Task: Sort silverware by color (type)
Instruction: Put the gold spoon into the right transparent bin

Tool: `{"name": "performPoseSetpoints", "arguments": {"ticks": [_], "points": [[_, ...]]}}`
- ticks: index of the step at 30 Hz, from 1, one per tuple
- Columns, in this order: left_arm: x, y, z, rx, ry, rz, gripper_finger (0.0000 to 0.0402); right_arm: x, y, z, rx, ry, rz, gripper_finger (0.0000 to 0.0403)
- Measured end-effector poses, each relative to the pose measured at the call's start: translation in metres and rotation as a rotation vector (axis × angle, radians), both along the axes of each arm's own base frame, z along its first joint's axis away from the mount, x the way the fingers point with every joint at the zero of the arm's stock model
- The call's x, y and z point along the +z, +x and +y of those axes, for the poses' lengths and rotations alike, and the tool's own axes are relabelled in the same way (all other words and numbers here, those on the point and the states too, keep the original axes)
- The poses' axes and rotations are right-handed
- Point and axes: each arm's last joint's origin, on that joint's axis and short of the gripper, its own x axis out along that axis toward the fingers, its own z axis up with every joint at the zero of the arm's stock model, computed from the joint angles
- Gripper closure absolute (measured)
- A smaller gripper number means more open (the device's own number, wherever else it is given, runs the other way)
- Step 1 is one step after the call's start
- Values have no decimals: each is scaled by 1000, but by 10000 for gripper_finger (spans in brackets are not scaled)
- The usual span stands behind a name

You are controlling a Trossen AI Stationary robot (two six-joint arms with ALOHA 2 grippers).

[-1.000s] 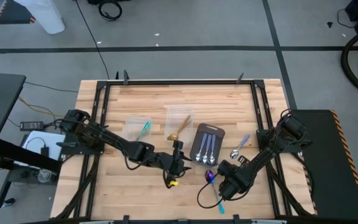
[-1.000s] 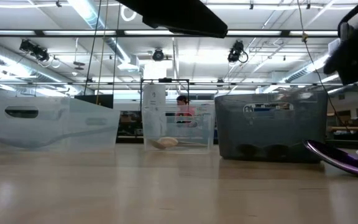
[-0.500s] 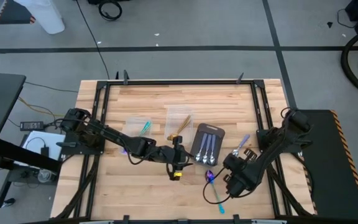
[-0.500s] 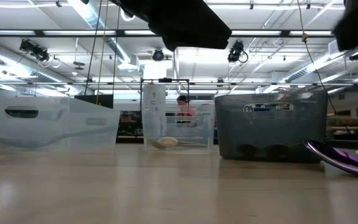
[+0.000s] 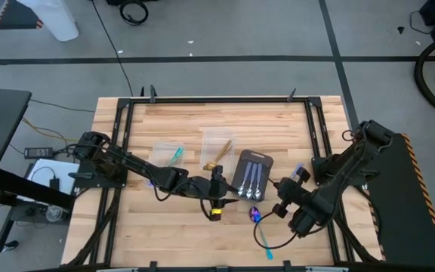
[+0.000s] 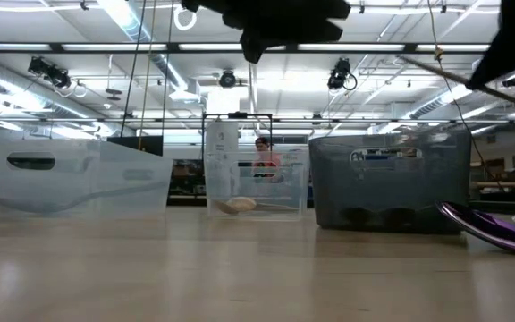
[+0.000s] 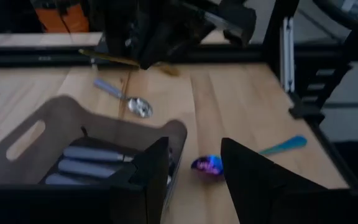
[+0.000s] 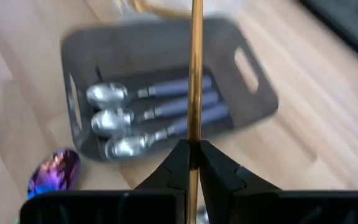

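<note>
My right gripper (image 8: 193, 152) (image 5: 279, 190) hangs above the table just right of the dark grey tray (image 5: 242, 161), shut on a gold spoon (image 8: 196, 74) (image 6: 436, 69). The tray holds three silver spoons (image 8: 148, 112). A purple-bowled spoon with a teal handle (image 5: 260, 225) (image 7: 207, 165) lies flat on the wood near the front edge. A silver spoon (image 7: 126, 99) lies flat to the right of the tray. My left gripper (image 7: 194, 180) (image 5: 216, 202) stands open left of the tray with nothing between its fingers. My right gripper pinches the gold spoon's slim handle (image 8: 194, 138) between its two fingers. The fingers slant down from the table's right side toward the tray. The handle runs on straight past the fingertips, along them, lifted clear above the tray. Its bowl shows beside the fingers in the left wrist view.
Two clear tubs stand left of the tray: one (image 5: 219, 149) holds gold spoons, the other (image 5: 168, 155) a teal-handled spoon. A black frame (image 5: 217, 98) rims the table. In the low view, the room behind shows a person far off.
My right gripper has risen from near the purple spoon and gone toward the table's back, tipping less steeply, with the gold spoon carried high above the table. My left gripper has rolled about its own line and stayed open.
</note>
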Motion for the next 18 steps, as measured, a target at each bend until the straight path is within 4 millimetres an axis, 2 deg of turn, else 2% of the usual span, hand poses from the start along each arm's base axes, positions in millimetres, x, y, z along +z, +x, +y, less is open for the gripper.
{"name": "performPoseSetpoints", "arguments": {"ticks": [4,10,18], "points": [[5,2,-1,3,-30,-56,246,12,0,-3,72,-51,-76,370],[10,3,-1,15,-79,-100,246,26,11,-4,198,-75,-145,370],[12,4,-1,14,-83,-120,246,29,23,-11,332,-83,-250,370]]}}
